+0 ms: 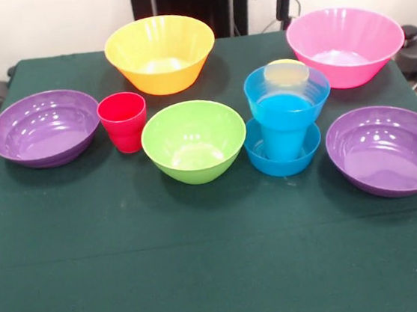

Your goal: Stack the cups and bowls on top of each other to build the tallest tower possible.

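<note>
A short tower (286,121) of glossy plastic pieces stands right of centre on a dark green cloth-covered table (207,276). Its base is a small blue bowl (284,155), sitting upright on the cloth. Inside that bowl stands a blue ridged plastic cup (282,136). Resting on the cup's top is a second small blue bowl (287,90), wider than the cup, and behind that bowl is a yellow-orange cup (287,73), of which only the rim and upper part show.

Just left of the tower, close to its base bowl, sits a lime green plastic bowl (194,140), upright and empty. Left of that, nearly touching it, stands a small red plastic cup (123,121), upright. Beside the red cup, at the table's left side, lies a wide shallow purple bowl (45,128).

To the right of the tower, near the table's right edge, lies a second wide shallow purple bowl (388,149), a little apart from the tower. Behind the tower, at the far right, sits a large pink bowl (346,45). At the far centre sits a large orange-yellow bowl (160,53), well apart from the pink one.

The robot's gripper does not show here, so I cannot tell whether it is wide, narrow or holding anything.
</note>
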Robot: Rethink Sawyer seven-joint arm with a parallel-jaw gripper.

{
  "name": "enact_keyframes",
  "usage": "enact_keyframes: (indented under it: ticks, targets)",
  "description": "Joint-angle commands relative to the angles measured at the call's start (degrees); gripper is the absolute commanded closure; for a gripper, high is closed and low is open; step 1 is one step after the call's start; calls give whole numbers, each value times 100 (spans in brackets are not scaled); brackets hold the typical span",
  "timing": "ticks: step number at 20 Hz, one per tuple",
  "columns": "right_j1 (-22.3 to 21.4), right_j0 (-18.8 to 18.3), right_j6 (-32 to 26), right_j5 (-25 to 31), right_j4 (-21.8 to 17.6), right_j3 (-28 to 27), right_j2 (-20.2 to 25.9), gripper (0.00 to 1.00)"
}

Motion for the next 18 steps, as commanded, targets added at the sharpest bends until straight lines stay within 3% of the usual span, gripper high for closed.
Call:
enact_keyframes:
  ticks: [1,5,18]
  targets:
    - [-191,-96,-651,-250,-437,763,897,0]
    - [-284,-112,-622,-498,-439,1051,986,0]
    - [-708,-257,-770,-2025,-577,2462,1367,0]
